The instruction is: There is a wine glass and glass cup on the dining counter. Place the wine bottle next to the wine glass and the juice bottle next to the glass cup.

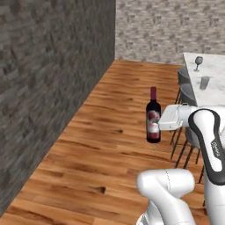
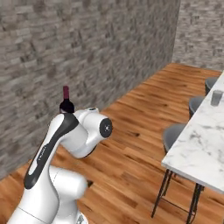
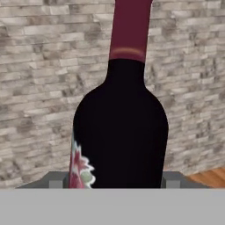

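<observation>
The wine bottle (image 1: 153,116), dark with a red cap and a pale reddish label, hangs upright in the air above the wooden floor, and my gripper (image 1: 160,119) is shut on its body from the right. In the hand view the wine bottle (image 3: 121,132) sits close between the fingertips (image 3: 55,180). Its red neck (image 2: 66,97) pokes up behind my arm in the right base view. The wine glass (image 1: 198,61) and the glass cup (image 1: 205,82) stand on the dining counter (image 1: 218,94) at the far right, well beyond the bottle. The juice bottle is out of view.
Grey stools (image 1: 186,90) line the near side of the dining counter (image 2: 199,140), between me and the glasses; the glass cup (image 2: 216,97) stands far along it. A brick wall (image 1: 44,88) runs down the left side. Wooden floor (image 1: 110,132) lies open ahead.
</observation>
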Robot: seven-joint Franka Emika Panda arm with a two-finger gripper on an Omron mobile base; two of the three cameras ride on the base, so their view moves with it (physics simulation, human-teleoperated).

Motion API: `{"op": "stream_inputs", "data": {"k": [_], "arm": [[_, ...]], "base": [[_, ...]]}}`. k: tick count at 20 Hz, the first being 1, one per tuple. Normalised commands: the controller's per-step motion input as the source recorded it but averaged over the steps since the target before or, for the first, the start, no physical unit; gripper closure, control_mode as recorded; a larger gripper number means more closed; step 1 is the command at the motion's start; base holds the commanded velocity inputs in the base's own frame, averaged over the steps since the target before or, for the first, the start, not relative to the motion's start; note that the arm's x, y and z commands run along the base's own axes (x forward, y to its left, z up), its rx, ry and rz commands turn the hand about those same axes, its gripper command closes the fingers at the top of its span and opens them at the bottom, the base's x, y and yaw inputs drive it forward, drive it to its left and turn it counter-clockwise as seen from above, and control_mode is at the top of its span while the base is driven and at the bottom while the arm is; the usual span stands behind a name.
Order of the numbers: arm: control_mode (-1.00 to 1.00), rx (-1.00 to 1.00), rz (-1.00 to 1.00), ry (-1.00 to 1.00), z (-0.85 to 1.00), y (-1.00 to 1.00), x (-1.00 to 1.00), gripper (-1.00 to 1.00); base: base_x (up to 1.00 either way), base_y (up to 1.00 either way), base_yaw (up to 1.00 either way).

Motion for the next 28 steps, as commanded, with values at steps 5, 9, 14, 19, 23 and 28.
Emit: {"op": "stream_inputs", "data": {"k": [5, 9, 14, 19, 23, 28], "arm": [[1.0, 0.0, 0.0, 0.0, 0.0, 0.0, 0.0, 1.0], [1.0, 0.0, 0.0, 0.0, 0.0, 0.0, 0.0, 1.0], [1.0, 0.0, 0.0, 0.0, 0.0, 0.0, 0.0, 1.0], [1.0, 0.0, 0.0, 0.0, 0.0, 0.0, 0.0, 1.0], [1.0, 0.0, 0.0, 0.0, 0.0, 0.0, 0.0, 1.0], [1.0, 0.0, 0.0, 0.0, 0.0, 0.0, 0.0, 1.0]], "base": [[0.79, 0.38, -0.25], [0.79, 0.39, -0.25], [0.79, 0.37, -0.27], [0.77, 0.35, -0.32], [0.77, 0.35, -0.31], [0.7, 0.37, -0.36]]}}
